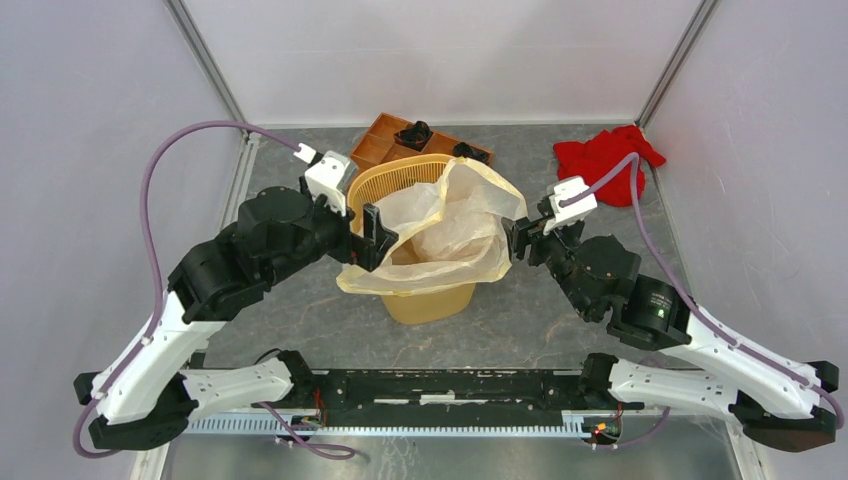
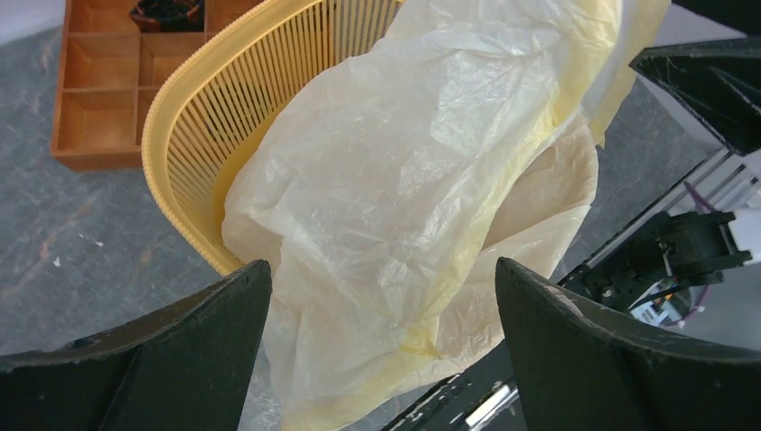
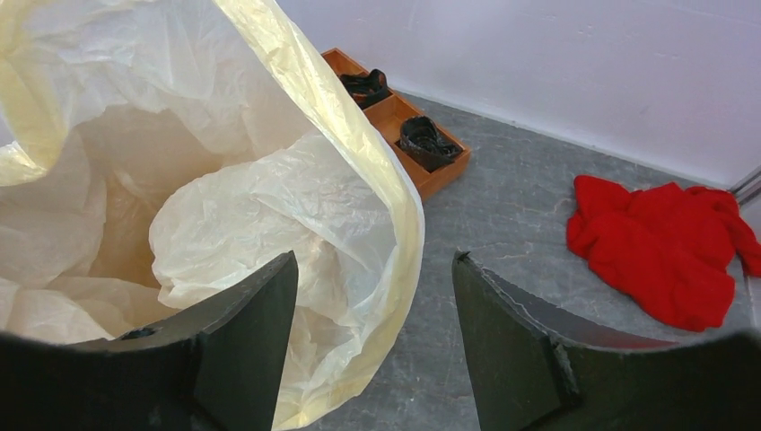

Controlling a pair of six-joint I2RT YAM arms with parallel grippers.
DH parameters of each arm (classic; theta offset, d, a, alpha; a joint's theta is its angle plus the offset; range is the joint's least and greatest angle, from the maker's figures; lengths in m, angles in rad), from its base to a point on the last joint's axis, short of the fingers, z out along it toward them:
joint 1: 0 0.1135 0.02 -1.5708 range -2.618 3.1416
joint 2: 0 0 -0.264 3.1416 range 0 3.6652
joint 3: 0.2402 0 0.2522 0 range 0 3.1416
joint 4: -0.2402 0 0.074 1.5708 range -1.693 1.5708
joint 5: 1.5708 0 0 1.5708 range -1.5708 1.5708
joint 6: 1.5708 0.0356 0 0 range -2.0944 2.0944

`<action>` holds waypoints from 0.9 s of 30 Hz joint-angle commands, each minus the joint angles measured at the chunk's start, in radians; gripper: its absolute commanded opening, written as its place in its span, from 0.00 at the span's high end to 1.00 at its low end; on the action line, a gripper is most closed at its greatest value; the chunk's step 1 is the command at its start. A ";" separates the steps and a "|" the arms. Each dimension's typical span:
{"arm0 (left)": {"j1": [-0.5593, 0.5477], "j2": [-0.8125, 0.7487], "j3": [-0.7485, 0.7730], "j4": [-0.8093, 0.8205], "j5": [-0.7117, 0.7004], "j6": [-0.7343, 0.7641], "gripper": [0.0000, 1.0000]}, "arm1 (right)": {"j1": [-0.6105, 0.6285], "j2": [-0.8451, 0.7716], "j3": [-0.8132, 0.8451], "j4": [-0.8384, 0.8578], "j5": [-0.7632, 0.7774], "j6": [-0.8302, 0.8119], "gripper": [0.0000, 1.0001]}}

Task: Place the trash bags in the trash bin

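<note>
A cream-white translucent trash bag [image 1: 450,225] lies in and over the yellow mesh trash bin [image 1: 385,185] at the table's middle. Its film hangs over the bin's front and right rim. My left gripper [image 1: 372,238] is open at the bin's left front, its jaws wide apart around bag film [image 2: 395,206] without pinching it. The bin's rim [image 2: 179,117] shows bare at the left there. My right gripper [image 1: 520,240] is open at the bin's right side, the bag's edge [image 3: 359,180] between its jaws and loose.
A brown compartmented wooden tray [image 1: 385,140] with black items stands behind the bin, also in the right wrist view [image 3: 413,135]. A red cloth [image 1: 605,160] lies at the back right [image 3: 673,242]. White walls close the sides and back.
</note>
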 commanded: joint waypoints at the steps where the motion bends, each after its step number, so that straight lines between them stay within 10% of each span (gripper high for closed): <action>1: -0.043 0.004 0.009 0.085 -0.026 0.163 0.00 | 0.000 0.002 0.032 0.078 0.036 -0.052 0.31; 7: -0.089 -0.012 -0.058 0.169 0.112 0.272 0.00 | 0.000 0.027 0.032 0.076 0.038 -0.055 0.36; 16: -0.124 -0.047 -0.219 0.351 -0.082 0.497 0.02 | 0.000 0.037 0.024 0.106 0.019 -0.059 0.41; 27: -0.123 0.032 -0.114 0.230 -0.282 0.156 0.41 | -0.001 0.105 0.092 0.073 0.034 -0.092 0.66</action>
